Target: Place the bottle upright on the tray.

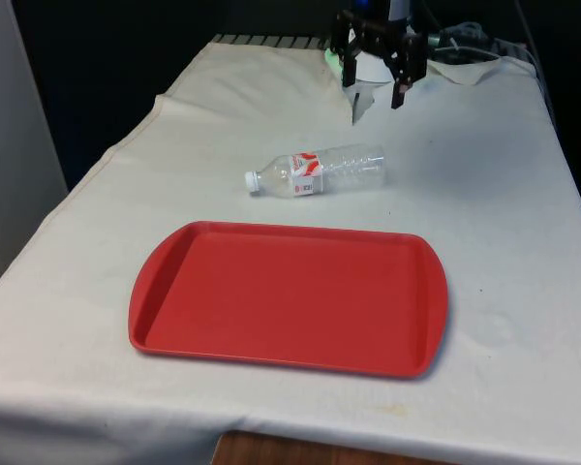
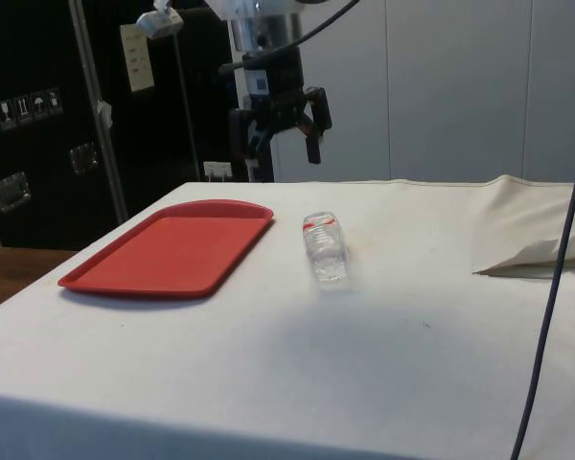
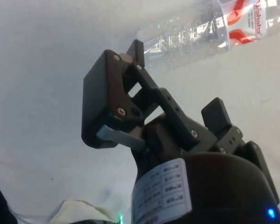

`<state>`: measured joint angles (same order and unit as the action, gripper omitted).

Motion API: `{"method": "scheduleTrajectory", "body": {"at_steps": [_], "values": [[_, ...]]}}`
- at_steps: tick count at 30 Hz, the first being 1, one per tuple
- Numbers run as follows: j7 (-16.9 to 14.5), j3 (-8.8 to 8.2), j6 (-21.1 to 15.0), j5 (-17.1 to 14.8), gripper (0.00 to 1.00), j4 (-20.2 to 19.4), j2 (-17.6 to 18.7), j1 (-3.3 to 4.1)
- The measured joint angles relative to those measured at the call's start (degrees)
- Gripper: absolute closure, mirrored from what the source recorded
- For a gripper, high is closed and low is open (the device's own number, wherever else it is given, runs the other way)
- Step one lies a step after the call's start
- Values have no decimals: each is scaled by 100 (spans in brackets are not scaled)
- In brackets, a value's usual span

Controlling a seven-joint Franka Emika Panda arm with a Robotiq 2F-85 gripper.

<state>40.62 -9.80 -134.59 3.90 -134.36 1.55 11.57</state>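
Front view: bottle (image 1: pixel 317 171) lies on its side mid-table, apart from red tray (image 1: pixel 289 296) near front edge | gripper (image 1: pixel 378 90) above far end, jaws released, holding nothing

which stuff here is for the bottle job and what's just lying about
For the job:
bottle, lying on its side on the cloth
red tray, nothing on it
gripper, open, above the cloth

Just there:
white cloth
cable in the side view
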Motion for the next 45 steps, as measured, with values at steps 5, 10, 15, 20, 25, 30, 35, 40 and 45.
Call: {"method": "scheduleTrajectory", "body": {"at_steps": [5,10,15,20,25,30,35,40,45], "values": [[92,0,-46,6,0,-40,23,-6],[275,0,-63,6,0,-92,34,-11],[453,0,-63,6,0,-97,74,-17],[590,0,-63,6,0,-92,92,-17],[802,0,-63,6,0,-92,126,-17],[951,0,-63,6,0,-92,149,-17],[1129,0,-63,6,0,-92,172,-17],[1306,0,-63,6,0,-92,206,-23],[1438,0,-63,6,0,-92,223,-23]]}}
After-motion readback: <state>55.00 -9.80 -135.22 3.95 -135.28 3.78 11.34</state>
